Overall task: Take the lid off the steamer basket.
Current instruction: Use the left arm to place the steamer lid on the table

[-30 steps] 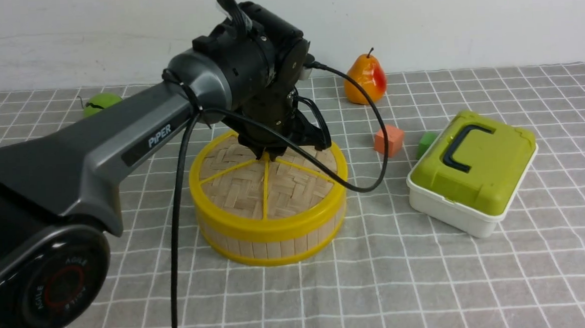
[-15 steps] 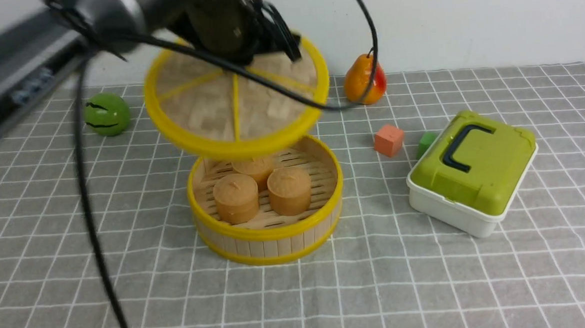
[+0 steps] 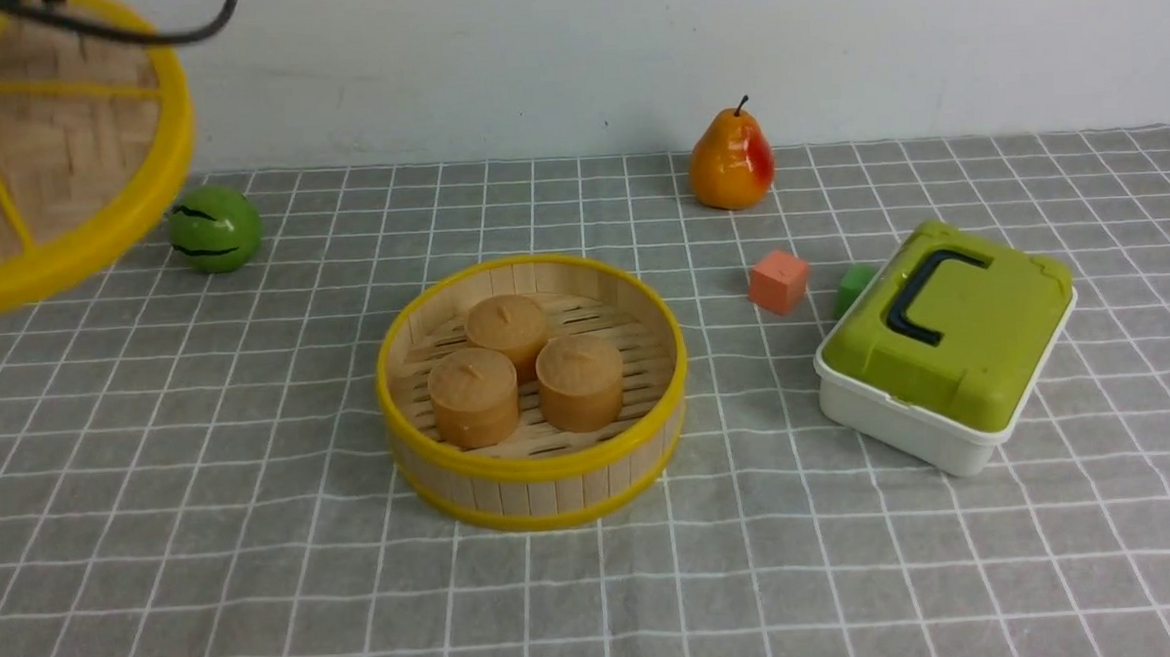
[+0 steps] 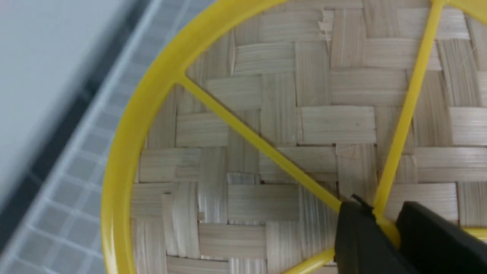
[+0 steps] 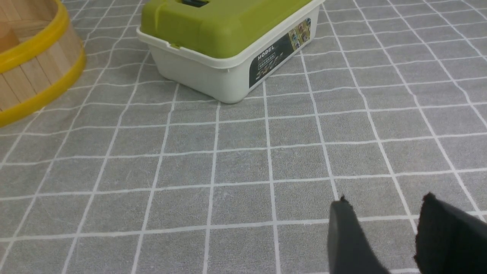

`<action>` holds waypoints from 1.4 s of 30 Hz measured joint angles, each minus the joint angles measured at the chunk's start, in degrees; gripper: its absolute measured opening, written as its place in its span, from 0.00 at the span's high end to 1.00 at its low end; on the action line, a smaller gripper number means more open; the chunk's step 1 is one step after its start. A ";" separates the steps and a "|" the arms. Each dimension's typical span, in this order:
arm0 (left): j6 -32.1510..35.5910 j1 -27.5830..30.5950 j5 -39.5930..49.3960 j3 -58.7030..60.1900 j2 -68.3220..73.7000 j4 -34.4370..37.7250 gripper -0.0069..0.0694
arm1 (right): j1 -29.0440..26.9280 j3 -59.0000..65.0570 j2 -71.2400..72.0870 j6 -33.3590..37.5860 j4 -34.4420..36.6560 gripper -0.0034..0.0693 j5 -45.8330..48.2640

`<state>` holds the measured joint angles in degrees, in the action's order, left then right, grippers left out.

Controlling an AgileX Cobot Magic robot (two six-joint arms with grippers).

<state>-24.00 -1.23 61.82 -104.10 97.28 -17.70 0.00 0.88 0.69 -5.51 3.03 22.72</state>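
Far left, the lid (image 3: 85, 144) is up in the air, partly out of frame in the front view. Flat round disc, tan bamboo in a woven crosshatch, thick glossy yellow rim, thin yellow spokes running in to a centre knob. The left end effector (image 4: 374, 238) is clamped on that knob, dark fingers on either side of it (the wrist view shows this best; the front view catches only a dark bit at the edge). Small frayed slivers show in the weave.

Next, a green ball (image 3: 214, 229) with dark stripes, back left on the tabletop (image 3: 599, 598).

Left of centre, the steamer basket (image 3: 540, 466), uncovered and apart from the lid. Round, shallow, pale wooden-slat walls, yellow bands at top and bottom, slatted floor. Three brown bun-like pieces (image 3: 476, 399) sit inside, grouped together.

Further right: an orange-red pear (image 3: 731, 161) stands upright at the back, stem up. In front of it, a salmon-coloured block (image 3: 779, 281), then a green block (image 3: 854, 287) just beside the box.

On the right, a white box (image 3: 910, 422) with a green top (image 3: 955, 319) and black handle, set at an angle.

The right end effector (image 5: 384, 232) is over bare tabletop, fingers apart, gripping nothing.
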 joint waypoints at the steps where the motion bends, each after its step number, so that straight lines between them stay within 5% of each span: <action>1: -0.05 1.15 -6.16 7.19 0.22 3.05 0.77 | -0.02 0.00 0.00 0.00 0.00 0.62 0.00; 7: -1.19 -0.93 -25.94 26.60 3.43 6.60 0.77 | 0.00 0.00 0.00 0.00 0.00 0.62 0.00; 13: -2.89 -3.96 -32.94 28.83 9.66 4.14 0.77 | -0.02 0.00 0.00 0.00 0.00 0.62 0.00; 25: -11.13 -4.64 -35.70 28.78 12.64 -1.19 0.77 | 0.00 0.00 0.00 0.00 0.00 0.62 0.00; 34: -14.70 -4.59 -32.57 28.67 11.39 -6.04 0.53 | 0.00 0.00 0.00 0.00 0.00 0.62 0.00; 42: -18.76 -4.72 -28.45 28.78 9.78 -8.28 0.52 | 0.00 0.00 0.00 0.00 0.00 0.62 0.00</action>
<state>-42.76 -5.95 33.37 -75.33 107.06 -25.97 0.00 0.88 0.69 -5.51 3.03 22.72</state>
